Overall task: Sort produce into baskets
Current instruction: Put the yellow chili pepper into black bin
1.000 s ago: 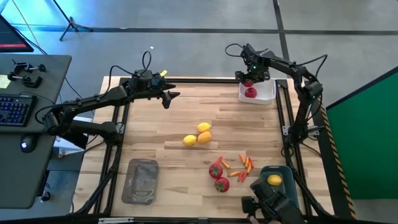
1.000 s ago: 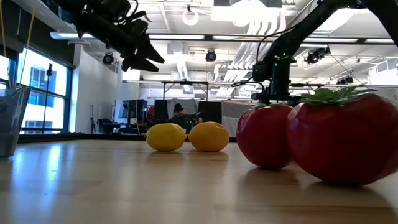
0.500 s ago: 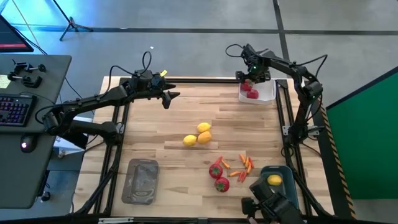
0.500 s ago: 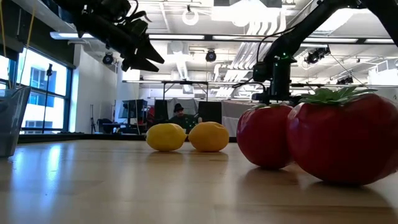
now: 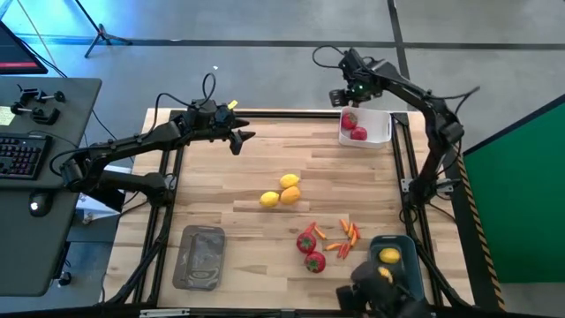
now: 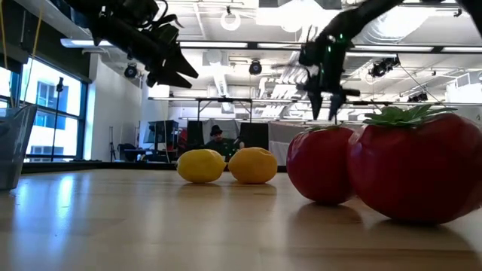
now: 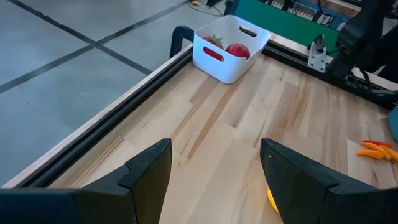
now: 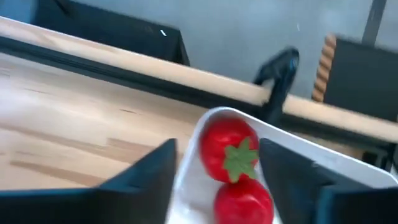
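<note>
The white basket (image 5: 365,126) at the table's far right holds two red fruits (image 8: 229,146), (image 8: 244,199). My right gripper (image 5: 346,95) hangs open and empty above the basket's far left corner; it also shows in the low view (image 6: 325,105). My left gripper (image 5: 243,137) is open and empty in the air over the far left of the table. Three lemons (image 5: 284,191) lie mid-table. Two red fruits (image 5: 310,251) and several thin peppers (image 5: 347,235) lie near the front right. The blue-teal basket (image 5: 404,245) holds two yellow fruits.
The flat grey tray (image 5: 200,256) lies at the near left of the table. Black rails run along the table's edges (image 7: 149,68). Bare wood lies between the lemons and the white basket. A desk with a keyboard (image 5: 19,155) stands off the table's left.
My right gripper has risen and drawn back from the white basket toward the table's far edge and a little left. A second red fruit now lies in the basket beside the first. My left arm has kept still.
</note>
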